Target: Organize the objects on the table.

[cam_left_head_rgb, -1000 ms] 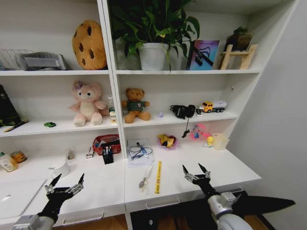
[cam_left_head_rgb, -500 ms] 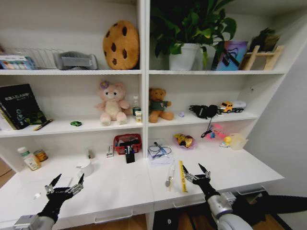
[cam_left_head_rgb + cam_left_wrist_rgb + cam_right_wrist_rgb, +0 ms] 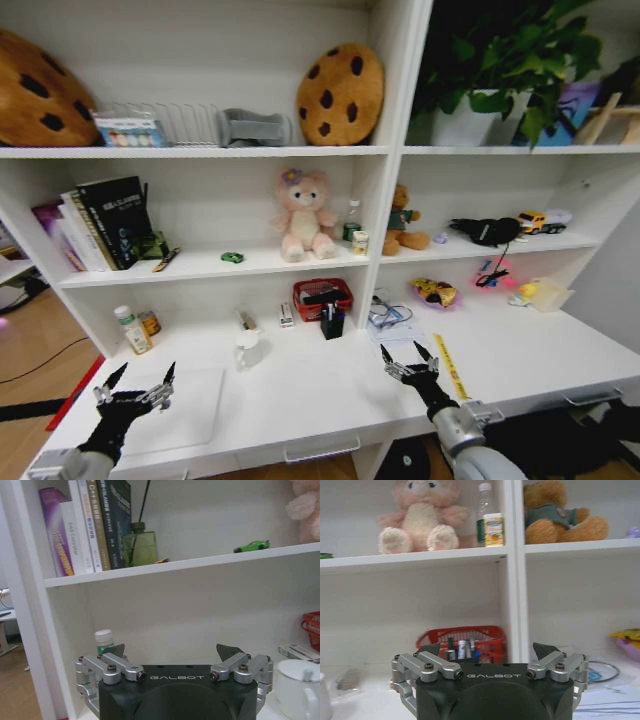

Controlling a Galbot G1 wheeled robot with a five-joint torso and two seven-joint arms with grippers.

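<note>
Each tool, left [image 3: 135, 382] and right [image 3: 408, 358], has a black body marked GALBOT, silver metal links with dark screws, and pointed black fingertips [image 3: 229, 653]. The right wrist is grey.

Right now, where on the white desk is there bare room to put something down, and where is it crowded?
The desk is bare between the laptop near the left gripper and the right gripper, in front of the red basket. It is also bare right of the yellow ruler. The back edge is crowded: bottles, white cup, basket, cables.
</note>
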